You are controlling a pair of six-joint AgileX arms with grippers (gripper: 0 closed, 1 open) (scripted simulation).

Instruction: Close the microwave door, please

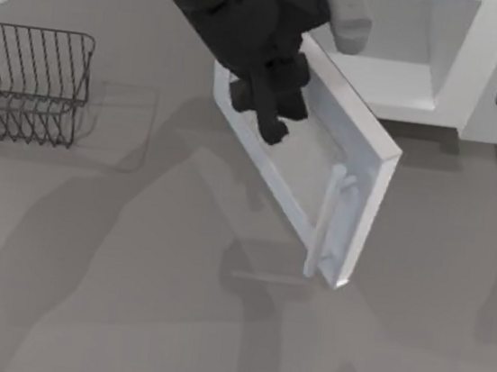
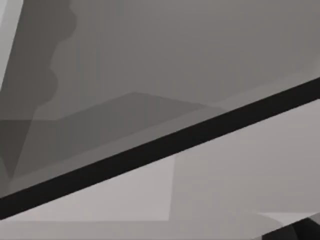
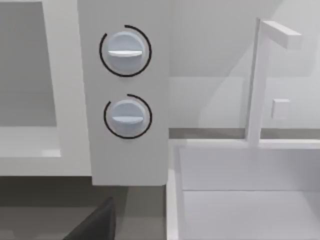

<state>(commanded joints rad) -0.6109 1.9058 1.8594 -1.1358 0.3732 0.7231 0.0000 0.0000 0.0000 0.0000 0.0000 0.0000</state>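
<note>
Left gripper (image 1: 271, 116) – fingers' state cannot tell – pressed at large white windowed microwave door (image 1: 323, 172) | door swung wide from big white boxy microwave (image 1: 446, 56) | risk: contact near hinge may slip – door stalls.

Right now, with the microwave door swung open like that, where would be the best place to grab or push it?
Probably the bar handle along the free edge of the microwave door, farthest from the hinge. It stands off the panel, so fingers could close around it from the table side. The left gripper sits over the door nearer the hinge.
</note>
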